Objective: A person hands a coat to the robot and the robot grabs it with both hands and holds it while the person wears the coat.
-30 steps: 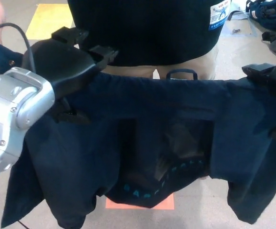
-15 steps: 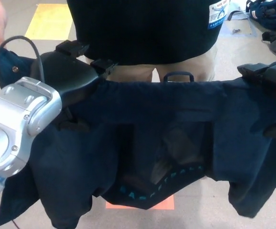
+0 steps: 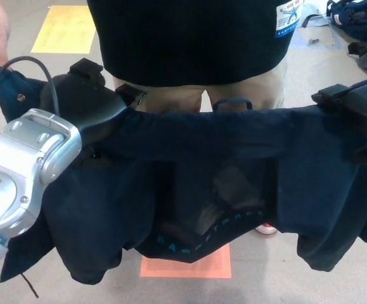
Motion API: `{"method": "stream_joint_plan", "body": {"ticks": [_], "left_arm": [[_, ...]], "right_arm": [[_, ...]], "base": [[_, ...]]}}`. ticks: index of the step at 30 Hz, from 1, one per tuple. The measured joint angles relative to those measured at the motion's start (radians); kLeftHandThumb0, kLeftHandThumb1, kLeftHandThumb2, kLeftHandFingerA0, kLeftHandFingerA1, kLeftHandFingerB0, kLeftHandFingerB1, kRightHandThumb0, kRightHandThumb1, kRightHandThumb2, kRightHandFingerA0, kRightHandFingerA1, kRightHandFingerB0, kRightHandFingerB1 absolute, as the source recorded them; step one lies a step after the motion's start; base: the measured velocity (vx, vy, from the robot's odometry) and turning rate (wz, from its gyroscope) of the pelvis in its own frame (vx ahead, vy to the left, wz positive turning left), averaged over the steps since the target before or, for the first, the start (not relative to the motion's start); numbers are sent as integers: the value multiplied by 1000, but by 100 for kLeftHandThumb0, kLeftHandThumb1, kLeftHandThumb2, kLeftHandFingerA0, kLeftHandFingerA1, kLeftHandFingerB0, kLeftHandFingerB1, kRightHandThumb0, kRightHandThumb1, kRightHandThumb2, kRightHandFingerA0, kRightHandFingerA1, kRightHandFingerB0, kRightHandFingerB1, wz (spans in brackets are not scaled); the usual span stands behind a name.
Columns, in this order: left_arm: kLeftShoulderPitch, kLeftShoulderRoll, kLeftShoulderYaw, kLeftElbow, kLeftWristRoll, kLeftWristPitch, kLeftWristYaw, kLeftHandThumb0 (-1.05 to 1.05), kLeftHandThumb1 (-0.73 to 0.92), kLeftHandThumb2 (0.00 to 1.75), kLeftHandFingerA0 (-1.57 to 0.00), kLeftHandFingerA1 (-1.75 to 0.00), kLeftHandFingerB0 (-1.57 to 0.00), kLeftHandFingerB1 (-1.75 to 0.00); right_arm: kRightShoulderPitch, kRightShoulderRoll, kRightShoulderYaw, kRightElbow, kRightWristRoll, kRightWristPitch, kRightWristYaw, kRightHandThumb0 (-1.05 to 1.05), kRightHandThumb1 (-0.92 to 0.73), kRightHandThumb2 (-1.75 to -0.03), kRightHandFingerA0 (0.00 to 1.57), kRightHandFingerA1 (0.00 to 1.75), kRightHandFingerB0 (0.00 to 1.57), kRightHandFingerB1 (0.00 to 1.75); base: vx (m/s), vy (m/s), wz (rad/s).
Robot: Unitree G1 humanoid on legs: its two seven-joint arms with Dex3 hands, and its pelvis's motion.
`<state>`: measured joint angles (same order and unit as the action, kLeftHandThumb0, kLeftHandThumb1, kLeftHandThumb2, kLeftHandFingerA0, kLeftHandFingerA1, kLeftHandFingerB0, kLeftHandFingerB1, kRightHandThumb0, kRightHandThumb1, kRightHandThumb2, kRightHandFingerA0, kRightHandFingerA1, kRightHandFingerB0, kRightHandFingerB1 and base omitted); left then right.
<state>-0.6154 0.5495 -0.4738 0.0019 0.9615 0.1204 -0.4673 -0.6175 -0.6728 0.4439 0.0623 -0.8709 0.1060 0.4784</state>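
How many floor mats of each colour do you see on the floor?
Yellow floor mat: 1
Orange floor mat, partly hidden by the navy coat: 1
Total: 2

floor (image 3: pixel 335 278): grey. orange sheet (image 3: pixel 186 266) flat at 6 o'clock, yellow mat (image 3: pixel 66 28) at 11, dark bags (image 3: pixel 360 25) at 1–2.
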Motion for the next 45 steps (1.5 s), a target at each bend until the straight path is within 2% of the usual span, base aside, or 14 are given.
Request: {"method": "stream_joint_plan", "body": {"ticks": [2, 6, 11, 18, 21, 23, 24, 29, 34, 35, 38, 39, 43, 45], "left_arm": [[0, -4, 0, 19, 0, -8, 30, -24, 60, 60, -72, -152, -80, -64], [1, -13, 2, 59, 0, -23, 104, -25, 63, 61, -71, -151, -77, -53], [1, -35, 4, 102, 1, -31, 197, -25, 62, 59, -74, -160, -79, -55], [1, -64, 6, 168, 1, -41, 329, -19, 65, 58, -79, -170, -76, -59], [1, -76, 11, 192, 0, -51, 379, -27, 68, 60, -85, -162, -75, -57], [1, -82, 16, 208, 0, -58, 409, -36, 56, 74, -102, -149, -71, -71], [1, -85, 19, 216, -1, -62, 426, -16, 74, 58, -79, -173, -53, -121], [1, -107, 38, 262, -3, -81, 512, -9, 79, 58, -72, -170, -42, -143], [1, -134, 67, 308, -10, -109, 594, -8, 84, 60, -66, -165, -47, -148], [1, -143, 79, 319, -17, -119, 616, -6, 81, 70, -67, -168, -57, -149], [4, -174, 114, 345, -39, -148, 658, -11, 84, 66, -66, -172, -55, -154], [5, -186, 127, 353, -47, -159, 669, -10, 84, 63, -75, -167, -58, -152], [26, -274, 221, 370, -114, -210, 727, -11, 82, 60, -78, -169, -58, -150], [36, -315, 260, 368, -142, -224, 745, -7, 81, 67, -71, -170, -63, -147]], "right_arm": [[-9, 12, 3, 35, 1, -24, -44, -22, -63, -60, 75, 146, 69, 51], [-21, 29, 12, 94, 1, -61, -123, -19, -64, -60, 74, 138, 69, 59], [-26, 41, 15, 148, 1, -94, -202, -26, -62, -57, 75, 160, 63, 97], [-26, 48, 15, 205, 2, -137, -308, -24, -53, -64, 83, 143, 75, 73], [-26, 50, 15, 224, 2, -151, -347, -22, -53, -61, 94, 159, 72, 73], [-26, 52, 15, 234, 3, -161, -371, -18, -62, -62, 90, 160, 76, 64], [-26, 54, 14, 240, 4, -166, -384, -13, -62, -61, 91, 160, 74, 60], [-24, 66, 8, 262, 8, -187, -443, -11, -66, -63, 90, 160, 76, 60], [-20, 87, -9, 285, 14, -206, -502, -10, -78, -63, 84, 167, 78, 83], [-18, 93, -16, 290, 15, -212, -518, -6, -87, -63, 84, 175, 53, 135], [-15, 108, -32, 304, 19, -225, -553, -9, -85, -61, 86, 175, 53, 140], [-14, 113, -38, 309, 20, -229, -562, -9, -79, -62, 79, 167, 73, 108], [-8, 153, -91, 345, 49, -261, -613, -10, -71, -70, 100, 162, 80, 112], [-7, 175, -119, 357, 68, -274, -626, -4, -75, -70, 79, 172, 67, 131]], "base": [[0, 0, 0], [0, 0, 0], [0, 0, 0], [0, 0, 0], [0, 0, 0], [0, 0, 0], [0, 0, 0], [0, 0, 0], [0, 0, 0], [0, 0, 0], [0, 0, 0], [0, 0, 0], [0, 0, 0], [0, 0, 0]]}}
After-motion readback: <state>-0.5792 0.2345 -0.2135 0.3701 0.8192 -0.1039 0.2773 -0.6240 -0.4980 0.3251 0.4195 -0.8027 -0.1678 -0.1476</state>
